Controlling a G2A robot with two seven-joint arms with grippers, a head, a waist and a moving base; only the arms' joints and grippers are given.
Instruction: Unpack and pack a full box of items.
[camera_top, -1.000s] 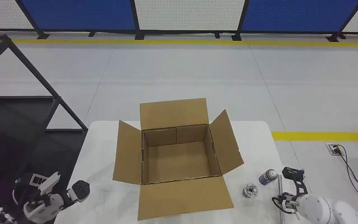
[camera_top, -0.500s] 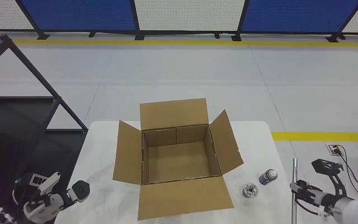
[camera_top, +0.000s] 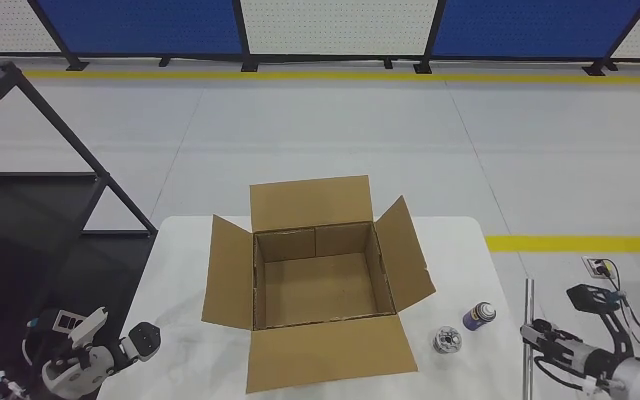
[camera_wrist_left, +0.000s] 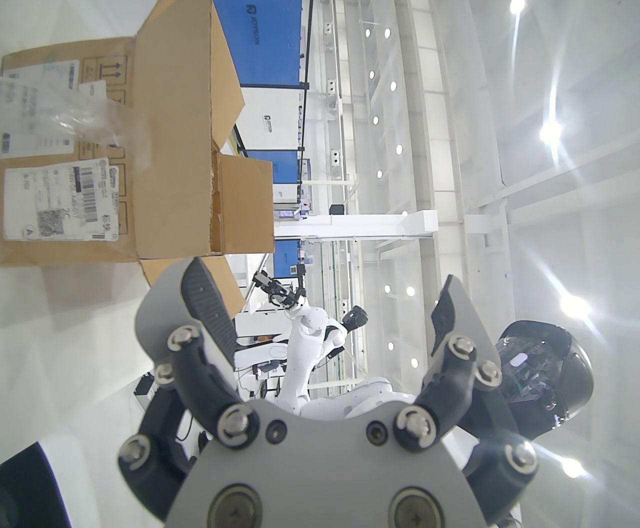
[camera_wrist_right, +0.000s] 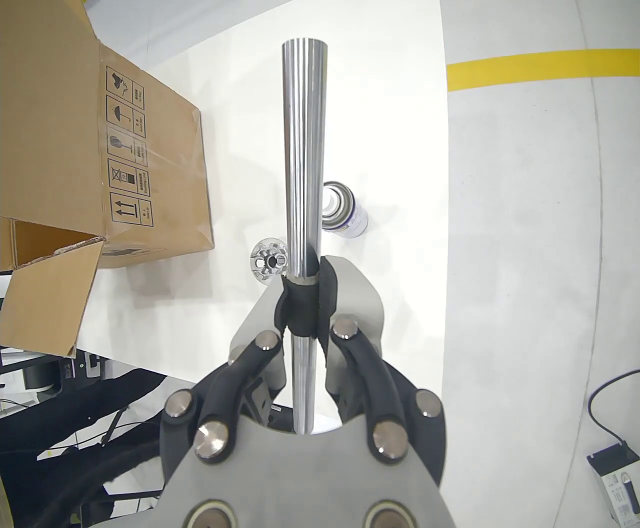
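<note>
An open cardboard box (camera_top: 320, 285) stands mid-table with all flaps spread; its inside looks bare. My right gripper (camera_wrist_right: 305, 300) is shut on a shiny metal rod (camera_wrist_right: 302, 150), held above the table's right edge; the rod (camera_top: 528, 330) shows there in the top view too. Near the box's front right corner sit a small spray can (camera_top: 478, 316) (camera_wrist_right: 345, 210) and a round metal gear-like part (camera_top: 446, 340) (camera_wrist_right: 270, 260). My left gripper (camera_wrist_left: 320, 305) hangs open and holds nothing off the table's front left corner (camera_top: 145, 340), with the box (camera_wrist_left: 115, 150) beside it.
A dark frame rack (camera_top: 60, 200) stands left of the white table (camera_top: 180, 300). A yellow floor line (camera_top: 560, 243) and a power strip (camera_top: 600, 266) lie to the right. Blue and white partition panels (camera_top: 330, 25) run along the far side.
The right arm has swung out to the right with the rod, from beside the can to past the table's right edge. The left arm stays put.
</note>
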